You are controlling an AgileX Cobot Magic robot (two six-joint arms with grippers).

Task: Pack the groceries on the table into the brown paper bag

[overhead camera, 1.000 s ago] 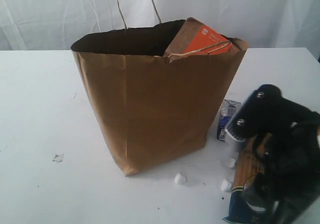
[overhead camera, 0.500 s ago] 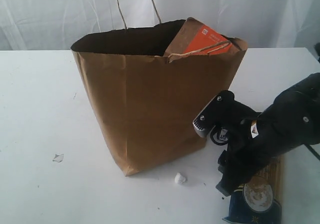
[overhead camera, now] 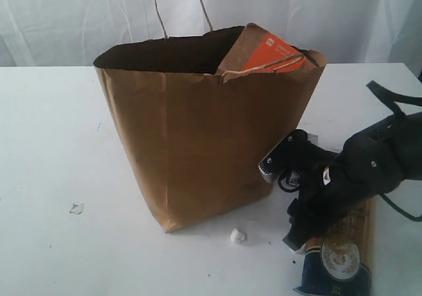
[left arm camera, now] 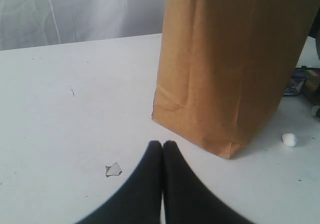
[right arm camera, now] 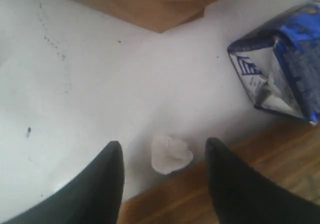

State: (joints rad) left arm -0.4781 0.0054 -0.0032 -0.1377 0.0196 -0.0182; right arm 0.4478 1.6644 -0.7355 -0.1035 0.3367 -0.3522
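The brown paper bag (overhead camera: pixel 204 138) stands upright mid-table, and the brown pouch with the orange label (overhead camera: pixel 267 51) pokes out of its top. To its right the long spaghetti pack (overhead camera: pixel 343 256) lies flat on the table (overhead camera: pixel 53 144). My right arm (overhead camera: pixel 349 174) hangs low over that pack's far part. My right gripper (right arm camera: pixel 162 149) is open, straddling a small white lump (right arm camera: pixel 171 154) at the edge of the spaghetti pack (right arm camera: pixel 230 194). The small blue-white carton (right arm camera: pixel 285 69) lies just beyond. My left gripper (left arm camera: pixel 162 145) is shut and empty, short of the bag (left arm camera: pixel 230 59).
A white lump (overhead camera: pixel 237 235) lies by the bag's front right corner, also the white lump (left arm camera: pixel 289 139) in the left wrist view. A torn white scrap (left arm camera: pixel 114 169) lies beside the left fingertips; it shows as the scrap (overhead camera: pixel 76 208) at far left. A white curtain hangs behind the table.
My right arm has swung left and down over the spaghetti pack, now covering the carton and two white lumps in the exterior view. Its jaws have narrowed a little. The bag has not moved.
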